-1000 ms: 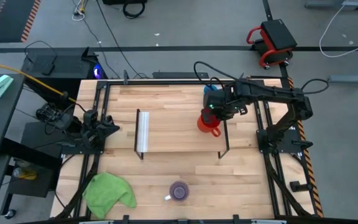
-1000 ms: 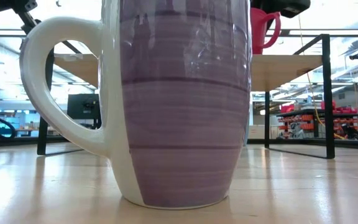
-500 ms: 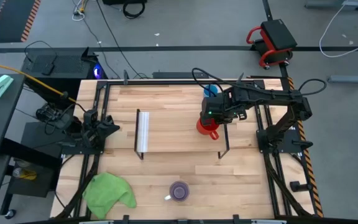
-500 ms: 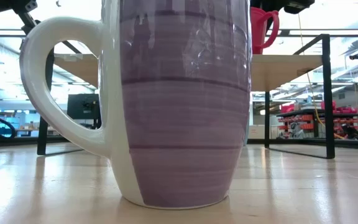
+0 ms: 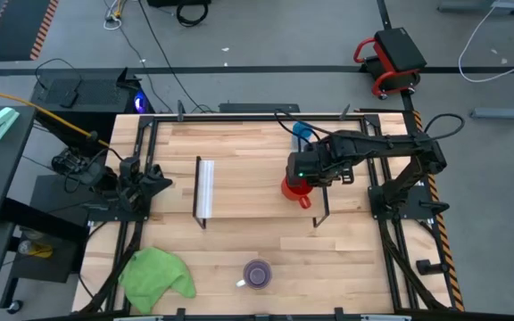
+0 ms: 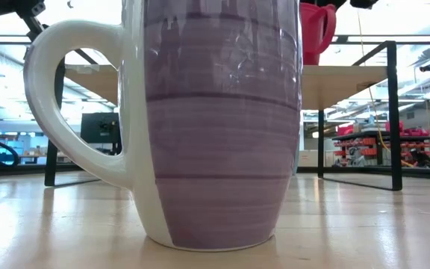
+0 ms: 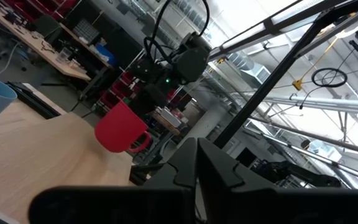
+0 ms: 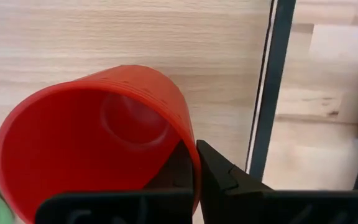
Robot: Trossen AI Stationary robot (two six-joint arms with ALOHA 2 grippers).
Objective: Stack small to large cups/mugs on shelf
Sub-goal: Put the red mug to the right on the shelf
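Gripping the rim of the red plastic mug with a handle [image 5: 296,189], the right gripper [image 5: 303,171] holds it above the low light-wood shelf [image 5: 257,183]. The left gripper [image 5: 154,179] waits at the table's left edge; it is shut.

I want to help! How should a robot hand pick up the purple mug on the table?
From straight above. The purple mug stands upright and alone, mouth open upward, white handle sticking sideways. Probably pinch the rim opposite that handle, one finger inside and one outside.
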